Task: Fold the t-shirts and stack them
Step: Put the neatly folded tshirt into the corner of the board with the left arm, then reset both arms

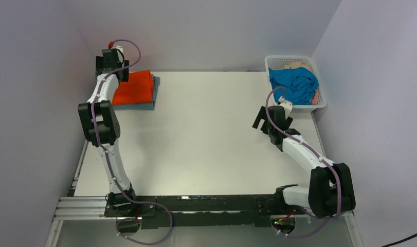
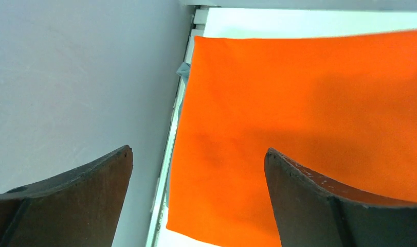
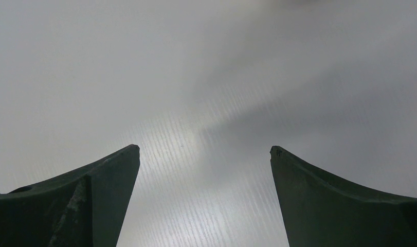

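Left gripper (image 2: 198,154) is hanging wide open, empty, over the folded orange shirt (image 1: 137,87), which is lying flat atop the grey-blue shirt (image 1: 139,106) in the far-left corner, wall (image 2: 67,77) crowding alongside. Right gripper (image 3: 205,149) is gaping over the table (image 1: 206,134); the turquoise shirt (image 1: 294,82) is sitting crumpled in the basket (image 1: 278,60).

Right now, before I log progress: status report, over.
Left gripper open above orange shirt, folded on grey-blue shirt. Right gripper open over table. Turquoise shirt in basket. Nothing blocking.
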Motion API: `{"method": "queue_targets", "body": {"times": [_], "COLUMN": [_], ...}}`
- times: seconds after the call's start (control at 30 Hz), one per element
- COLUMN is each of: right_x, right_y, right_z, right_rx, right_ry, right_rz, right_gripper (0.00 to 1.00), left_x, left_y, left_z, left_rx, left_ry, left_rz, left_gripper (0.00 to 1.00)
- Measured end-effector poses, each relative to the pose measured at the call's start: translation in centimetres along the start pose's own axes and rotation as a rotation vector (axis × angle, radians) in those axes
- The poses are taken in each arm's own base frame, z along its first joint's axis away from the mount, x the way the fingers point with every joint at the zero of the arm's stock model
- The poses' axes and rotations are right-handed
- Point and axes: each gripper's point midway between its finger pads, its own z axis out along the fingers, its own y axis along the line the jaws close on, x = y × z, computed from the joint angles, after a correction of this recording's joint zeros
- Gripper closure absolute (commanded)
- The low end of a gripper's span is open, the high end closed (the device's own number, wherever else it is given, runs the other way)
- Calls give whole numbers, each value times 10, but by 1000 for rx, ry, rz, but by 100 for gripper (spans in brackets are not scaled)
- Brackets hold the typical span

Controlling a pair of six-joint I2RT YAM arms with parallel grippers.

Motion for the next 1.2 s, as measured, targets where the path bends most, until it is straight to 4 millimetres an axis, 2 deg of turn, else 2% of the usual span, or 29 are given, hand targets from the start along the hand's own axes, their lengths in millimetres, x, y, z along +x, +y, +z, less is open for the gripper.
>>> {"method": "queue_targets", "body": {"times": [0.17,0.3,0.43,0.53,0.6,0.67,0.7,0.77,0.87,0.93,1.03,1.2], "right_x": [-4,-17,-27,-27,-26,-24,-23,-22,-24,-24,-23,-22], "right_y": [1,4,6,4,2,0,-2,-3,-4,-6,-7,-9], "right_z": [-4,-14,-25,-32,-36,-40,-42,-45,-51,-53,-54,-57], "right_rx": [-7,-30,-53,-65,-71,-75,-76,-80,-90,-95,-97,-102], "right_ry": [-12,-56,-96,-114,-121,-128,-132,-140,-160,-172,-178,-195], "right_rz": [9,32,51,57,60,63,64,66,74,78,83,90], "right_gripper": [0,0,0,0,0,0,0,0,0,0,0,0], "left_x": [-15,-23,-23,-21,-12,9,21,58,114,141,155,140], "left_y": [8,5,-9,-29,-57,-90,-103,-123,-134,-135,-128,-113], "left_z": [-18,-59,-136,-196,-238,-269,-277,-286,-284,-286,-292,-303], "left_rx": [-26,45,193,297,380,470,504,552,555,549,531,505], "left_ry": [-21,-51,-133,-226,-285,-307,-303,-262,-172,-145,-168,-253], "left_rz": [-111,-256,-426,-501,-520,-511,-504,-496,-505,-504,-518,-562], "left_gripper": [1,1,1,0,1,1,1,1,1,1,1,1]}}
